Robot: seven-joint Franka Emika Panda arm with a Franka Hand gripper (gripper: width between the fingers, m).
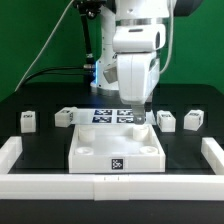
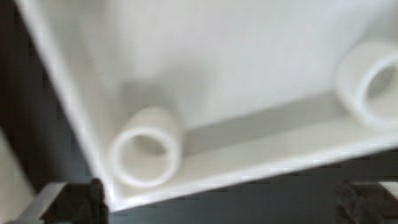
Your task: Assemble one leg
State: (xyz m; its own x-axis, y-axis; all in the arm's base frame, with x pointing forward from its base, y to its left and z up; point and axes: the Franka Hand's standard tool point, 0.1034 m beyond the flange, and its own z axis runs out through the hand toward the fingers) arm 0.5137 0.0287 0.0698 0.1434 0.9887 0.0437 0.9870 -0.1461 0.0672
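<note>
My gripper [image 1: 146, 118] hangs over a corner of the tray [image 1: 90, 160] with its fingers spread wide, gripping nothing. The nearest leg [image 1: 166, 121] stands just beside it, toward the bench edge on the exterior view's right.

Arm [image 1: 135, 55]: glossy white rounded shells, dark joints at 12 o'clock; blue LED [image 1: 96, 72], thin blk cable [image 1: 55, 70] at 9 o'clock; gripper [image 2: 214, 198] fingers [image 2: 63, 200] dark.

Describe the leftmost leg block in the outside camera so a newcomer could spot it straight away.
Find the big white square tray in the middle of the black table. Go toward the exterior view's left, past the white block by the tray's far corner. The leg is the small tagged white block beyond it, the outermost on that side, standing alone.
</note>
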